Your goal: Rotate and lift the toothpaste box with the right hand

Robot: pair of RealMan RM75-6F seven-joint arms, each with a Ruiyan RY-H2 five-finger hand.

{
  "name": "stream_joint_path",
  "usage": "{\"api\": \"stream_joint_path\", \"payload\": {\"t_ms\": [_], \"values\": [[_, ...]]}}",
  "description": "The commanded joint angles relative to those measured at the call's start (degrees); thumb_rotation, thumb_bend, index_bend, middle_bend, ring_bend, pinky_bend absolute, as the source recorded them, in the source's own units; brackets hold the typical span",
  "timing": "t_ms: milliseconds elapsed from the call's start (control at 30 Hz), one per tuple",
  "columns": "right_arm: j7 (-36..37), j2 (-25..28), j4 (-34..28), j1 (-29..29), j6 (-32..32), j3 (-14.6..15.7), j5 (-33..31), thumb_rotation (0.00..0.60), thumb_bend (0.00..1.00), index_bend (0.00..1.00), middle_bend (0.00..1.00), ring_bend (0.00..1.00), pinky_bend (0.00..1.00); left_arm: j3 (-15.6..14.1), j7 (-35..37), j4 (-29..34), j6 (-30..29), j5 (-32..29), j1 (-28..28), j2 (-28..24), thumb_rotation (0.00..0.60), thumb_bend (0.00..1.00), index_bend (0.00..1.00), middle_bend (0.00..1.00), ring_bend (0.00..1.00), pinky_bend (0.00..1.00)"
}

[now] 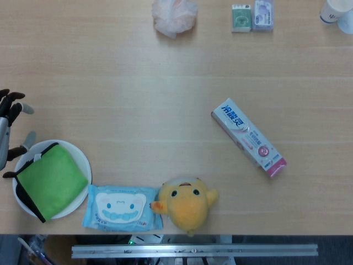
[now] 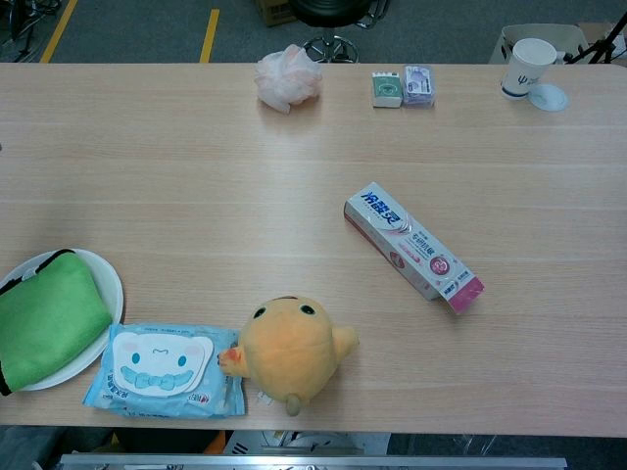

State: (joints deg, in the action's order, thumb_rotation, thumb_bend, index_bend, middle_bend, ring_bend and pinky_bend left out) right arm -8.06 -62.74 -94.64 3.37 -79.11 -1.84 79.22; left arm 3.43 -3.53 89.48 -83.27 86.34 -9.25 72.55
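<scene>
The toothpaste box [image 1: 248, 136] lies flat on the table right of centre, white and blue with a pink end, slanting from upper left to lower right; the chest view shows the toothpaste box [image 2: 412, 246] the same way. Nothing touches it. My left hand [image 1: 10, 124] shows only at the far left edge of the head view, dark fingers spread apart, holding nothing, just above a white plate. My right hand appears in neither view.
A white plate [image 1: 80, 160] holds a green pouch [image 1: 51, 180]. A wet-wipes pack [image 1: 122, 207] and a yellow plush toy [image 1: 186, 201] sit at the front edge. At the back are a pink puff [image 1: 174, 16], two small boxes [image 1: 252, 16] and a paper cup [image 2: 530, 66].
</scene>
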Motion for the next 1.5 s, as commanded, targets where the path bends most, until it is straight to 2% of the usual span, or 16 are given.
{"api": "stream_joint_path", "payload": {"t_ms": [33, 367, 600, 800, 1033, 1300, 1500], "values": [[0.95, -0.61, 0.94, 0.26, 0.62, 0.05, 0.18, 0.600, 0.01, 0.73, 0.42, 0.21, 0.13, -0.31, -0.36, 0.31, -0.32, 0.01, 0.35, -0.03, 0.600, 0.26, 0.40, 0.25, 0.17, 0.41], [3.07, -2.47, 1.97, 0.19, 0.40, 0.23, 1.16, 0.600, 0.01, 0.73, 0.42, 0.21, 0.14, -0.78, -0.63, 0.65, -0.76, -0.06, 0.97, -0.57, 0.600, 0.26, 0.40, 0.25, 0.17, 0.41], [0.88, -3.14, -1.73, 0.13, 0.10, -0.46, -0.46, 0.600, 0.01, 0.72, 0.42, 0.21, 0.16, -1.18, 0.74, -0.63, -0.25, -0.09, 1.03, -0.09, 0.600, 0.26, 0.40, 0.25, 0.17, 0.41], [-3.78, -4.22, -6.75, 0.84, 1.10, -0.82, -2.65, 0.600, 0.01, 0.63, 0.42, 0.21, 0.18, -1.49, 2.55, -2.21, -0.05, 0.08, 1.14, 0.41, 0.600, 0.26, 0.40, 0.25, 0.17, 0.41], [-14.38, -4.95, -13.29, 2.96, 4.65, -0.45, -8.33, 0.600, 0.00, 0.43, 0.32, 0.20, 0.20, -1.76, 4.36, -3.71, -0.06, 0.38, 1.27, 0.79, 0.600, 0.26, 0.40, 0.25, 0.17, 0.41], [-19.45, -7.99, -14.32, 4.80, 6.11, -0.05, -11.17, 0.600, 0.00, 0.38, 0.29, 0.18, 0.20, -2.02, 5.70, -5.21, -0.23, 0.24, 1.73, 1.44, 0.600, 0.26, 0.40, 0.25, 0.17, 0.41], [-20.43, -11.13, -13.02, 6.32, 7.41, -0.05, -11.91, 0.600, 0.00, 0.36, 0.28, 0.17, 0.20, -2.03, 5.98, -5.48, -0.35, 0.44, 1.77, 1.61, 0.600, 0.26, 0.40, 0.25, 0.17, 0.41]]}}
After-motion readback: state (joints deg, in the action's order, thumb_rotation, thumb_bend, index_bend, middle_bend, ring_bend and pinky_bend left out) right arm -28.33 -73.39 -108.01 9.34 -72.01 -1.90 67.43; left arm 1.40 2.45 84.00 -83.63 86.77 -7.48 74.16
